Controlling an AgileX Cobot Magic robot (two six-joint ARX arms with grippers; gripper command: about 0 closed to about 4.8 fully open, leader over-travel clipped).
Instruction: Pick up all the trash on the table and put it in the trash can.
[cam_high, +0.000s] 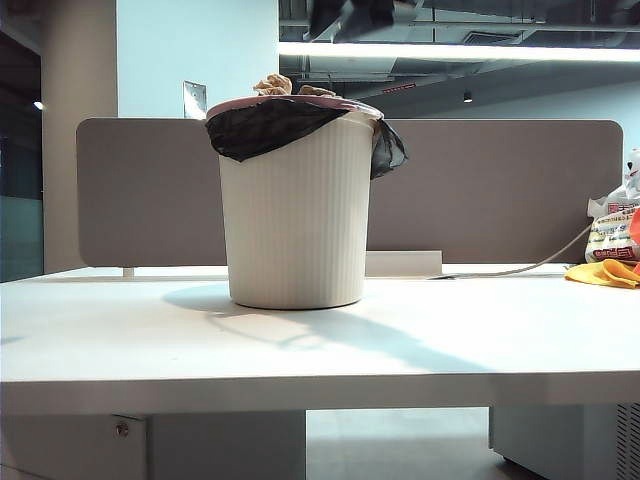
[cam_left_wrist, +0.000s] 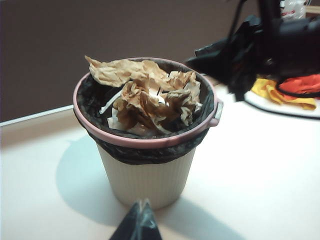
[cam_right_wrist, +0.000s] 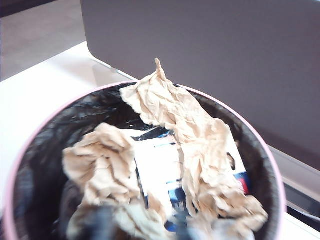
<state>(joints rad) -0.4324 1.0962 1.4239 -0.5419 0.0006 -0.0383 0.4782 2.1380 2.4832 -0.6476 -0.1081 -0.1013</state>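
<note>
My right gripper (cam_left_wrist: 210, 55) shows only as a dark blur in the left wrist view. It hangs above the can's mouth. I cannot tell whether its fingers are apart or together, and I see nothing clamped in them. My left gripper (cam_left_wrist: 140, 220) hovers short of the can on the near side. Its fingers look pressed together into one dark point, holding nothing. I judge it is parked there to stay clear of the other arm.

The wide flat white desk top (cam_high: 300, 350) carries everything, and I see no paper lying on the part in view. The grey-brown partition panel (cam_high: 500, 190) closes it off at twelve o'clock.

The tall off-white ribbed plastic bin with the pink rim and black bag liner (cam_high: 295, 220) stands upright mid-table, within reach of both arms. Well apart at three o'clock sit the printed plastic bag (cam_high: 610, 235) and the orange cloth (cam_high: 605, 273), neither of them mine to collect.

The wads of wrinkly light brown tissue paper (cam_left_wrist: 150, 95) are piled inside the bin. They rest on other white and blue rubbish, so they crest above the rim. The task looks essentially finished.
</note>
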